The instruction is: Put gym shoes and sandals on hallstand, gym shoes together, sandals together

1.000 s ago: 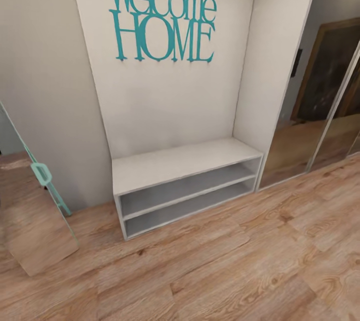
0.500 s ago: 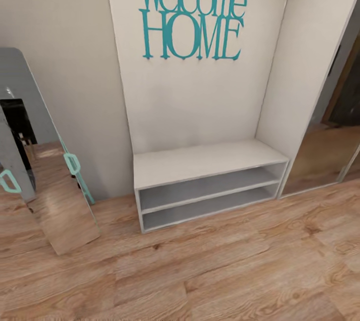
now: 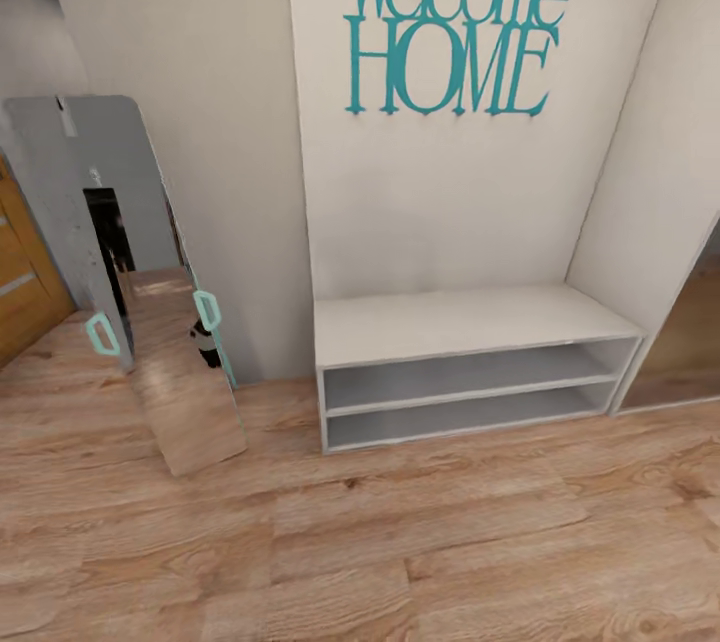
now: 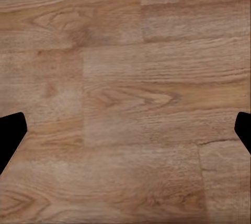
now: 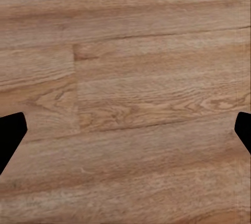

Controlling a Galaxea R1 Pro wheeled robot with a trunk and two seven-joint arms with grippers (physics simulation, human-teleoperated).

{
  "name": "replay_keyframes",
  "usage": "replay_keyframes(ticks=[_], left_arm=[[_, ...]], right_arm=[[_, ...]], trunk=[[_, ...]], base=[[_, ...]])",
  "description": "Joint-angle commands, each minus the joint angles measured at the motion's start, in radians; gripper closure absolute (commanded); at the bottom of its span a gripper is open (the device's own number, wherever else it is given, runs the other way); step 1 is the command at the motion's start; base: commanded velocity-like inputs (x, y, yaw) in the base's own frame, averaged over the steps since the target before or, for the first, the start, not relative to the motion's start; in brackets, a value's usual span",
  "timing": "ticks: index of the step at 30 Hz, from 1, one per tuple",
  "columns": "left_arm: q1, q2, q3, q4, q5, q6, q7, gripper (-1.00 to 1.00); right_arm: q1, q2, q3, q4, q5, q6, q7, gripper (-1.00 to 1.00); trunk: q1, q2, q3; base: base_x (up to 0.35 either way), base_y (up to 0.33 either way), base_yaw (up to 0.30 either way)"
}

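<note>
Both grippers (image 4: 125, 130) (image 5: 125, 130) point down, spread wide over the corridor floor (image 3: 400, 542)

Even, soft light fills the corridor, with no hard shadows on the pale wall (image 3: 200, 122). The hallstand (image 3: 470, 322) is darker inside its two shelf openings. The leaning mirror (image 3: 150, 302) reflects the floor (image 3: 400, 542) without glare. The head view bends verticals toward its edges. The wood grain is slightly soft in both wrist views.
</note>
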Motion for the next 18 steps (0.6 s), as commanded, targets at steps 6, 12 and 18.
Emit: replay_keyframes(ticks=[6, 12, 18], left_arm=[[-0.001, 0.000, 0.002, 0.001, 0.001, -0.003, 0.000, -1.00], [-0.001, 0.000, 0.003, 0.001, 0.001, -0.003, 0.000, -1.00], [-0.001, 0.000, 0.005, 0.001, 0.001, -0.003, 0.000, -1.00]], right_arm=[[0.000, 0.000, 0.000, 0.000, 0.000, -0.003, -0.001, -1.00], [0.000, 0.000, 0.000, 0.000, 0.000, -0.002, -0.001, -1.00], [0.000, 0.001, 0.001, 0.000, 0.000, -0.002, -0.001, -1.00]], trunk=[[0.000, -0.001, -0.005], [0.000, -0.001, -0.008], [0.000, -0.001, -0.012]], base=[[-0.128, 0.255, 0.271], [-0.122, 0.252, 0.272], [-0.021, 0.047, 0.271]])
